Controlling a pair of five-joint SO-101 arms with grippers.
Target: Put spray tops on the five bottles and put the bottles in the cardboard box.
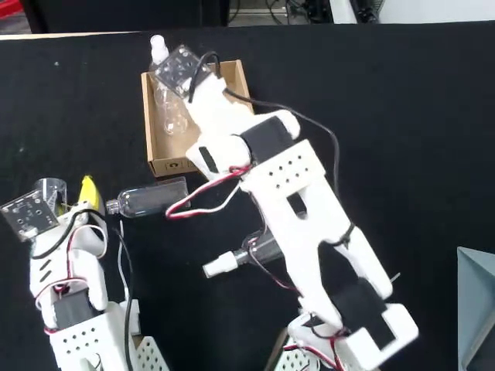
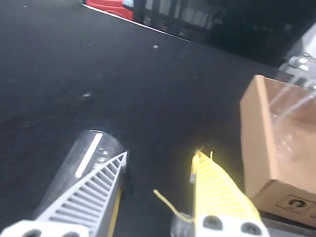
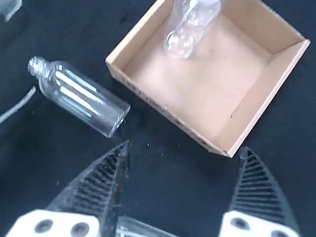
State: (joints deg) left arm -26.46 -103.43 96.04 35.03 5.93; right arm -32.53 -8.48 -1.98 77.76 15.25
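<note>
The cardboard box (image 1: 232, 77) stands at the far middle of the black table. A clear bottle (image 1: 172, 108) lies inside it, its white spray top (image 1: 158, 46) poking over the far wall. In front of the box lies a capless bottle (image 1: 147, 199) (image 3: 79, 96). A bottle with a spray top (image 1: 232, 261) lies under my right arm (image 1: 278, 178). My right gripper (image 3: 185, 147) hangs wide open above the box's front wall (image 3: 163, 106), holding nothing. My left gripper (image 1: 71, 193) (image 2: 160, 157) is open at the near left, with a clear bottle (image 2: 91, 148) beside its grey finger.
A grey-blue object (image 1: 476, 301) sits at the near right edge. The table's far edge (image 1: 77, 34) runs along the back, with red clutter (image 2: 108, 7) beyond it. The right arm's red and white wires (image 1: 201, 202) loop down near the capless bottle.
</note>
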